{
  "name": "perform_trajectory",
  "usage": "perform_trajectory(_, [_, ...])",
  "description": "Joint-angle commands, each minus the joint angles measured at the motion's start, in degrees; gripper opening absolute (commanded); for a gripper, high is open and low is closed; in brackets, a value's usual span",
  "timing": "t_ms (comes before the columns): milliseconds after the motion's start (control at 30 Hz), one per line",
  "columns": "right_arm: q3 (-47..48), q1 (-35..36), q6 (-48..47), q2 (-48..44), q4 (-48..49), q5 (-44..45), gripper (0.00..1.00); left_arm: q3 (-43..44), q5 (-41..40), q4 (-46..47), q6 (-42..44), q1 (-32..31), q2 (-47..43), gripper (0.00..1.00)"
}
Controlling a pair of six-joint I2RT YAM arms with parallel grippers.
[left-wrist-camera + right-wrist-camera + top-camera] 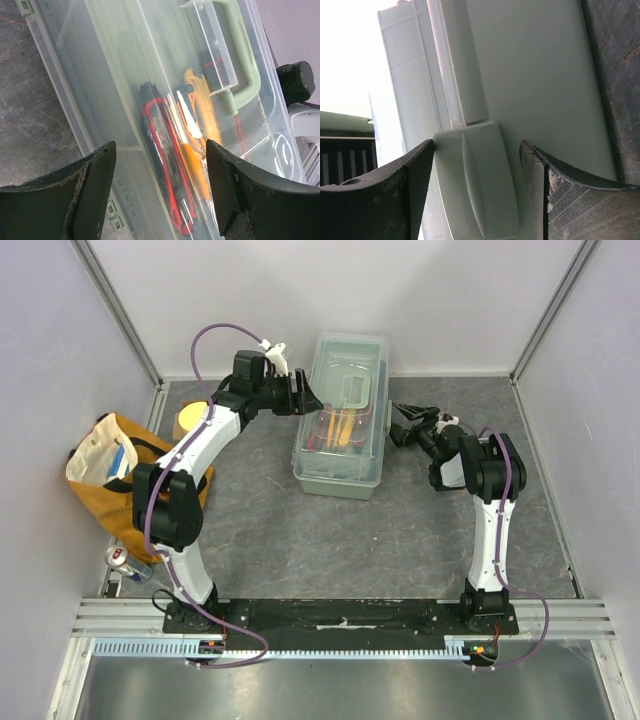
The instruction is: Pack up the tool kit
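Surface: a grey, stone-patterned counter (400, 530) with pale walls on three sides and a metal rail along the near edge.
Toolbox: the pale sage-green toolbox (340, 465) stands at the middle rear of the counter, its long sides running front to back, between the two arms.
Lid: the translucent lid (125, 75) lies down over the box, and its green carry handle (247, 70) lies flat on top.
Contents: a red-handled tool (167, 150) and an orange-handled tool (192, 165) lie side by side inside and show through the lid. Darker pieces lie beside them, too blurred to name.
Left arm: the left arm (200, 445) reaches in to the box's left long side near the far end.
Left jaws: spread wide and released, with nothing between them. The wrist view shows both dark fingers (65, 200) hanging above the lid's left edge. I cannot tell whether they touch it.
Right arm: the right arm (495, 510) bends toward the box's right long side.
Right jaws: also parted wide and grasping nothing. The pale latch (475, 180) on the box's side wall sits framed between the fingers (380, 200). The tips are just beside the wall, and I cannot tell whether they make contact.
Bag: a yellow-orange cloth bag (105, 505) slumps at the left edge of the counter, well apart from the toolbox.
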Motion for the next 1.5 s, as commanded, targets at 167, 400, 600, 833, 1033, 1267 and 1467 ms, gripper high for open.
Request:
perform_trajectory(167, [2.06, 1.35, 2.16, 1.66, 20.69, -4.38, 0.83, 0.45, -1.2, -4.56, 2.57, 0.01, 4.39, 0.76])
perform_trajectory(400, [2.06, 1.17, 0.4, -0.62, 23.15, -6.85, 0.88, 0.98, -1.38, -5.53, 3.01, 0.01, 4.65, 0.75])
perform_trajectory(600, [1.01, 1.26, 0.23, -2.12, 24.21, -6.76, 0.98, 1.42, -1.81, -6.14, 3.63, 0.01, 4.57, 0.75])
perform_trajectory(833, [0.48, 1.17, -0.48, -3.7, 24.3, -6.67, 0.98, 1.5, -2.08, -6.41, 3.63, 0.01, 4.57, 0.75])
perform_trajectory(1033, [0.04, 1.26, 0.23, -6.24, 24.04, -7.11, 0.89, 1.85, -2.34, -6.85, 3.89, 0.0, 4.57, 0.74])
perform_trajectory(1267, [-1.72, 1.08, -3.37, -10.64, 16.06, -9.13, 0.86, 2.91, -3.4, -7.72, 4.33, -0.08, 4.92, 0.74])
perform_trajectory(1467, [-0.32, 1.0, -14.15, -16.52, -6.75, -13.87, 0.83, 3.61, -4.36, -8.6, 4.51, 0.01, 5.27, 0.74])
